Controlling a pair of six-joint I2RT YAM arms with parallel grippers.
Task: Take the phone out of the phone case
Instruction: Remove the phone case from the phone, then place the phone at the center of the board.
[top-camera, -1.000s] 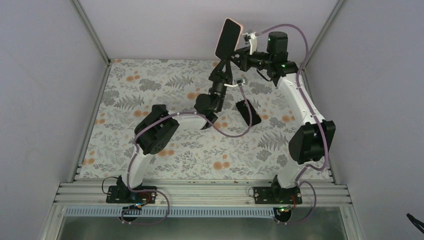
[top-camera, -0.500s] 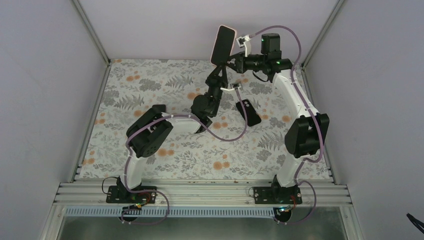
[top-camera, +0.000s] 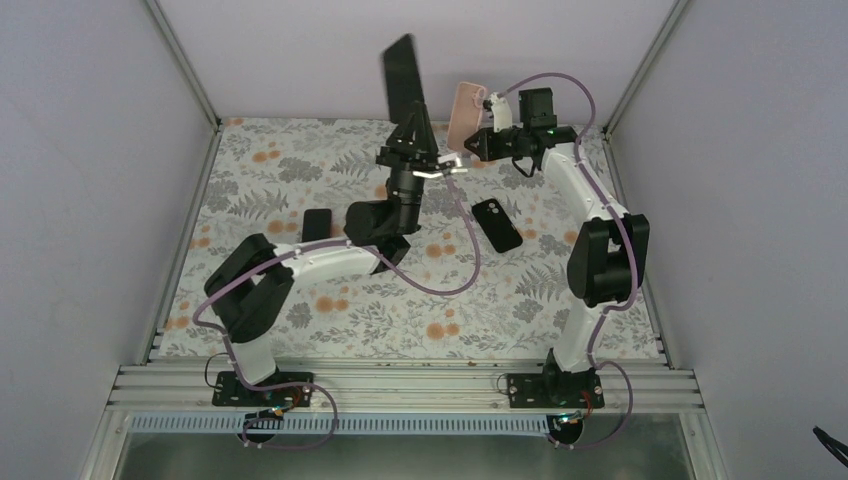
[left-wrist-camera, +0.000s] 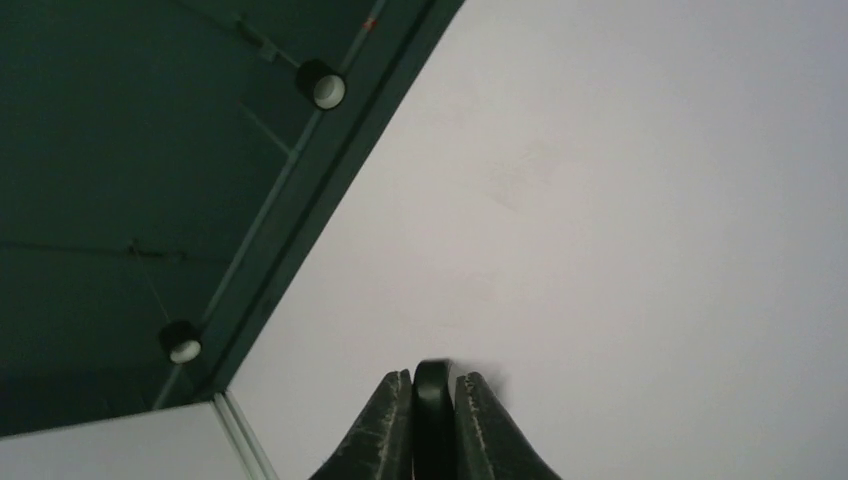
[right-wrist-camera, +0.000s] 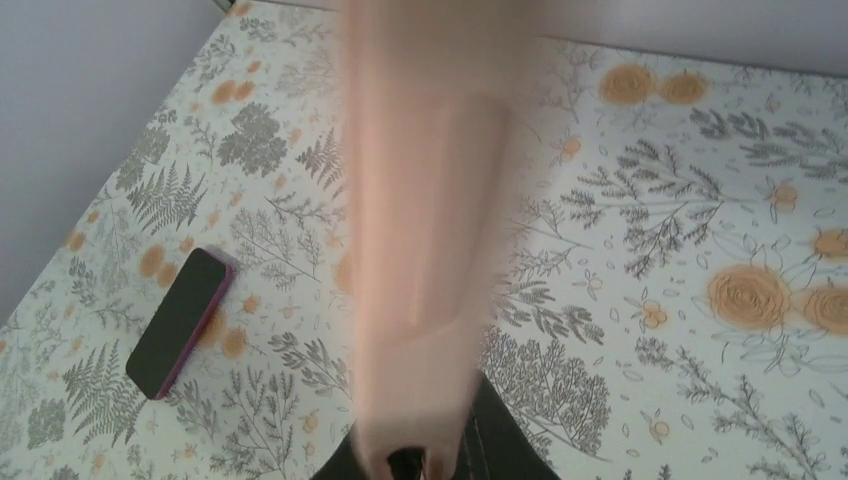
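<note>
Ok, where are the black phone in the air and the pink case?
black phone (top-camera: 402, 75): top external view, middle of its flat side.
pink case (top-camera: 465, 112): top external view, middle of its broad side.

Looking down on a floral tablecloth, grey ferns and orange blooms, lying flat between pale walls. Finding a black phone resting flat and slanted right of centre, well apart from a second dark phone left of centre. Catching that second phone again from the right wrist, showing a magenta rim. Noting an aluminium rail running along the near edge. Spotting two round lamps hanging against a dark ceiling beyond the wall's top.
</note>
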